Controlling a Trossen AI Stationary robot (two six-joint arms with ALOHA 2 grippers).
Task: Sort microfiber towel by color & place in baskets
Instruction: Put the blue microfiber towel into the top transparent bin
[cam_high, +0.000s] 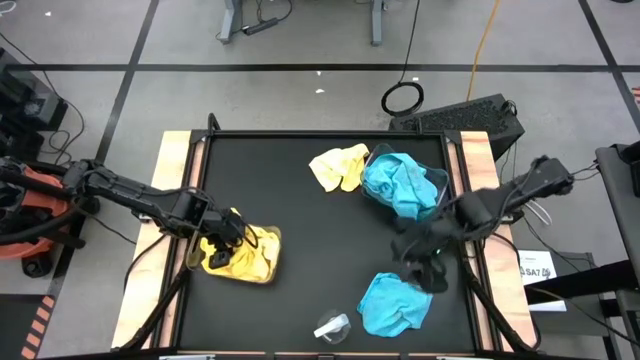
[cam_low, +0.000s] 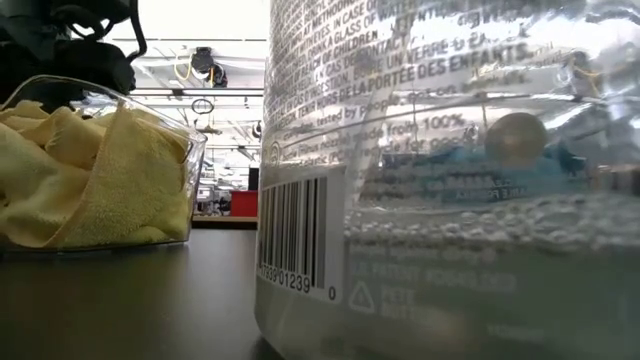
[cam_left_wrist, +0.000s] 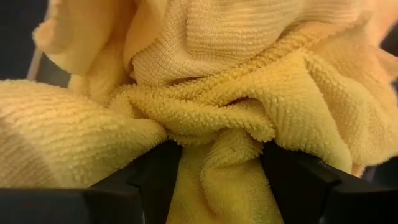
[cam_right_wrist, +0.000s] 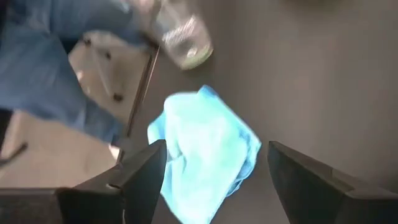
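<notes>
Yellow cloth (cam_left_wrist: 217, 118) is bunched between the left fingers (cam_left_wrist: 155, 180), which are part open around it inside the left-hand basket (cam_high: 262, 272) of yellow towels. The right gripper (cam_right_wrist: 214, 180) hangs with its fingers spread apart and empty above a loose teal towel (cam_right_wrist: 205, 149) on the bench (cam_high: 290, 200). Behind those fingers, the other basket (cam_high: 441, 180) is filled with teal towels. A second yellow towel (cam_high: 338, 166) lies loose just beside that basket.

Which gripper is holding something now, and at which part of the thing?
Neither; the left gripper is part open around a bunched fold of a yellow towel over the yellow basket. The right gripper is open and holds nothing, above a loose blue towel.
</notes>
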